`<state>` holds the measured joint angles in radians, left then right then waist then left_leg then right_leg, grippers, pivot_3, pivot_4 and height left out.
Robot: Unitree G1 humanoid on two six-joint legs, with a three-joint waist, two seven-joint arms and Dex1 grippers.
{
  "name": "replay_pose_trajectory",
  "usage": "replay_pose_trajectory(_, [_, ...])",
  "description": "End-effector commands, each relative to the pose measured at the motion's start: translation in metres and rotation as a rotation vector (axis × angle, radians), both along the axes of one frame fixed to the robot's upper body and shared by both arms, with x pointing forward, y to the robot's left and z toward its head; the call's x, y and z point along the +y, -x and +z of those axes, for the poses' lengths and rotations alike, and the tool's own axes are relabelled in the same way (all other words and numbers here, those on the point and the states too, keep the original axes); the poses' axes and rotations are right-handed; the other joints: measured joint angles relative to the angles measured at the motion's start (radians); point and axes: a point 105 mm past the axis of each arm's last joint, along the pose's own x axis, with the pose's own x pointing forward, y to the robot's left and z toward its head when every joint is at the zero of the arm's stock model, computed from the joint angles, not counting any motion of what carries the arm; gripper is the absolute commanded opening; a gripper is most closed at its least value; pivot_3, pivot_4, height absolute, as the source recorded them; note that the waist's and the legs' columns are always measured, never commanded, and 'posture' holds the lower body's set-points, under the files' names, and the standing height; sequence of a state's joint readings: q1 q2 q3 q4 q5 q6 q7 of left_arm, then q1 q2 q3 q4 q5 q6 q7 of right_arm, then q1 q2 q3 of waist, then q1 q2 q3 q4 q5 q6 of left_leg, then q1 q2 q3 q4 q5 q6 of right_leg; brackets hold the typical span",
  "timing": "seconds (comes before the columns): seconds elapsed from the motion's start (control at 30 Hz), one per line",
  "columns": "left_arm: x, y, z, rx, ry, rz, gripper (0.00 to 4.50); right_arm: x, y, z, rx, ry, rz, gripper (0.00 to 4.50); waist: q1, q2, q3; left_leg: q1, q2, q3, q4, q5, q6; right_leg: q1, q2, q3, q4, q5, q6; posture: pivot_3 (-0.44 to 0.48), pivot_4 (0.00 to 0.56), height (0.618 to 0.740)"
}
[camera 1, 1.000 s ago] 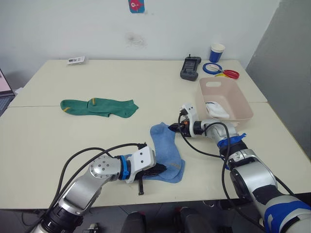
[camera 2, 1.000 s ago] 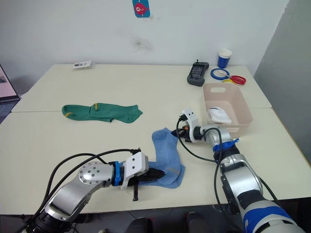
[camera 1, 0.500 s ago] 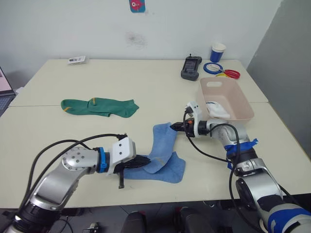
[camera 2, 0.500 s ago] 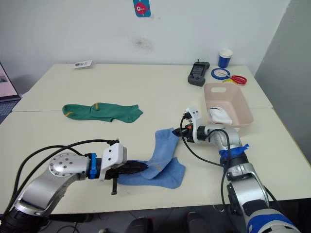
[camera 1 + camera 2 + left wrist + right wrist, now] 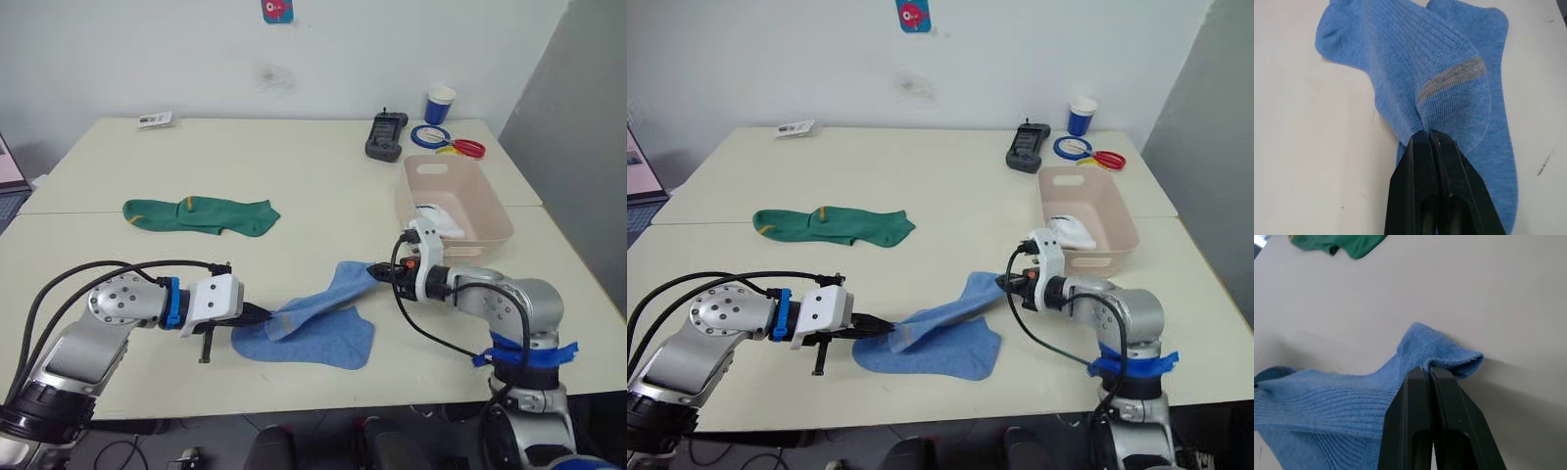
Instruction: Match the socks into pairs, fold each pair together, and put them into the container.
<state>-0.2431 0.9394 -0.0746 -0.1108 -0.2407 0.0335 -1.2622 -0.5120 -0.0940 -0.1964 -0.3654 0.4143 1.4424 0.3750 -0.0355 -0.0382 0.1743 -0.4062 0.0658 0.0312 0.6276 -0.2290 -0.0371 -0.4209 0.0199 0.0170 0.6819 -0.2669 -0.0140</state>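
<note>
A light blue sock (image 5: 318, 302) is stretched between my two grippers above a second light blue sock (image 5: 323, 341) lying flat near the table's front edge. My left gripper (image 5: 265, 315) is shut on its cuff end, my right gripper (image 5: 380, 273) shut on its toe end. Green socks (image 5: 201, 215) lie stacked at the left middle of the table. The pale pink container (image 5: 453, 200) stands at the right with a white sock (image 5: 439, 221) inside. In the left wrist view the fingers (image 5: 1430, 161) pinch the blue fabric (image 5: 1425, 88); the right wrist view has the toe end in its fingers (image 5: 1425, 396).
At the back right stand a black handset (image 5: 384, 136), a blue-and-white cup (image 5: 439, 105), and blue, yellow and red rings (image 5: 446, 144). A small card (image 5: 154, 121) lies at the back left. Black cables loop along both arms.
Both grippers moved apart, the left one leftward and the right one rightward and nearer the front edge, pulling the upper blue sock out long over the flat one.
</note>
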Motion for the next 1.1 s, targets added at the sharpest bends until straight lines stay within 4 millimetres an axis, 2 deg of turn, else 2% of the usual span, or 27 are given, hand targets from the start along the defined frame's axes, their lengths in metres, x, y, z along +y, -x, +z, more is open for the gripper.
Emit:
replay_pose_trajectory(0.03, [-0.005, 0.002, 0.003, -0.013, 0.011, -0.040, 0.00, 0.006, 0.010, 0.008, -0.020, -0.019, -0.060, 0.04, -0.001, 0.000, 0.000, 0.000, 0.000, 0.000, 0.000, 0.000, 0.000, 0.000, 0.000, 0.000, 0.000, 0.000, 0.000, 0.000, 0.150, 0.740])
replay_pose_trajectory(0.13, [-0.011, 0.006, -0.002, 0.024, 0.039, -0.044, 0.00, 0.006, 0.014, -0.001, 0.014, -0.023, -0.101, 0.04, 0.002, 0.000, 0.000, -0.001, 0.000, 0.000, 0.000, 0.000, 0.000, 0.000, 0.000, 0.000, 0.000, 0.000, 0.000, 0.000, 0.150, 0.740])
replay_pose_trajectory(0.2, [-0.015, 0.009, -0.003, 0.054, 0.071, -0.034, 0.00, 0.002, 0.015, -0.005, 0.026, -0.019, -0.129, 0.49, 0.002, 0.000, 0.000, -0.001, -0.001, 0.000, 0.000, 0.000, 0.000, 0.000, -0.001, 0.000, -0.001, 0.000, 0.000, 0.000, 0.150, 0.740])
replay_pose_trajectory(0.23, [-0.016, 0.011, -0.003, 0.066, 0.083, -0.031, 0.38, 0.000, 0.015, -0.005, 0.029, -0.021, -0.137, 0.71, 0.002, 0.000, 0.000, -0.002, -0.001, 0.000, 0.000, 0.000, 0.000, 0.000, -0.002, 0.000, -0.001, 0.000, 0.000, 0.000, 0.150, 0.740])
replay_pose_trajectory(0.33, [-0.016, 0.013, -0.004, 0.072, 0.092, -0.016, 1.24, -0.007, 0.015, -0.002, 0.023, -0.019, -0.140, 1.81, 0.002, 0.000, 0.000, -0.002, -0.002, 0.000, 0.001, 0.000, 0.000, 0.000, -0.002, -0.001, -0.001, 0.000, 0.000, 0.000, 0.150, 0.740])
replay_pose_trajectory(0.4, [-0.008, 0.012, -0.003, 0.063, 0.087, 0.021, 1.88, -0.012, 0.014, 0.001, 0.005, 0.000, -0.127, 2.51, 0.002, 0.000, 0.000, -0.002, -0.002, 0.000, 0.001, 0.000, 0.000, 0.000, -0.002, -0.001, -0.001, 0.000, 0.000, 0.000, 0.150, 0.740])
replay_pose_trajectory(0.47, [0.000, 0.009, -0.001, 0.049, 0.095, 0.084, 2.57, -0.017, 0.012, 0.004, -0.034, 0.040, -0.092, 3.30, 0.002, 0.000, 0.000, -0.002, -0.002, -0.001, 0.000, 0.000, 0.000, 0.000, -0.002, -0.001, -0.001, 0.000, 0.000, 0.000, 0.150, 0.740])
replay_pose_trajectory(0.57, [0.009, 0.008, 0.006, 0.103, 0.204, 0.234, 3.56, -0.022, 0.007, 0.011, -0.149, 0.131, 0.024, 4.40, 0.000, 0.000, 0.000, -0.002, -0.002, 0.000, 0.000, 0.000, 0.000, 0.000, -0.002, -0.001, -0.001, 0.000, 0.000, 0.000, 0.150, 0.740])
replay_pose_trajectory(0.67, [0.013, 0.010, 0.007, 0.291, 0.477, 0.476, 3.57, -0.023, -0.002, 0.007, -0.201, 0.148, 0.175, 4.48, -0.007, 0.000, 0.000, -0.001, -0.002, -0.001, 0.000, 0.000, 0.000, 0.000, -0.002, -0.001, -0.002, 0.000, 0.000, 0.000, 0.150, 0.740])
replay_pose_trajectory(0.73, [0.013, 0.015, 0.001, 0.370, 0.557, 0.561, 3.57, -0.022, -0.007, 0.004, -0.207, 0.139, 0.238, 4.48, -0.012, 0.000, 0.000, -0.001, -0.002, -0.001, 0.001, 0.000, 0.000, 0.001, -0.002, -0.001, -0.002, 0.000, 0.001, 0.000, 0.150, 0.740])
replay_pose_trajectory(0.83, [0.007, 0.026, -0.011, 0.437, 0.587, 0.640, 3.57, -0.019, -0.022, -0.001, -0.223, 0.149, 0.321, 4.48, -0.019, -0.001, 0.000, 0.000, -0.001, -0.001, 0.001, 0.000, 0.000, 0.001, -0.001, -0.001, -0.001, 0.000, 0.001, 0.000, 0.150, 0.740])
replay_pose_trajectory(0.97, [0.003, 0.030, -0.021, 0.433, 0.549, 0.680, 3.57, -0.015, -0.038, -0.010, -0.220, 0.169, 0.373, 4.48, -0.016, -0.001, 0.000, 0.000, -0.002, -0.002, 0.002, 0.000, 0.000, 0.002, -0.001, -0.001, 0.000, 0.000, 0.000, 0.000, 0.150, 0.740])
replay_pose_trajectory(1.1, [-0.001, 0.034, -0.029, 0.451, 0.530, 0.695, 3.57, -0.009, -0.046, -0.018, -0.211, 0.179, 0.421, 4.48, -0.013, -0.001, 0.000, 0.002, -0.002, -0.001, 0.001, 0.000, 0.000, 0.003, -0.001, 0.000, 0.000, 0.000, 0.000, 0.000, 0.150, 0.740])
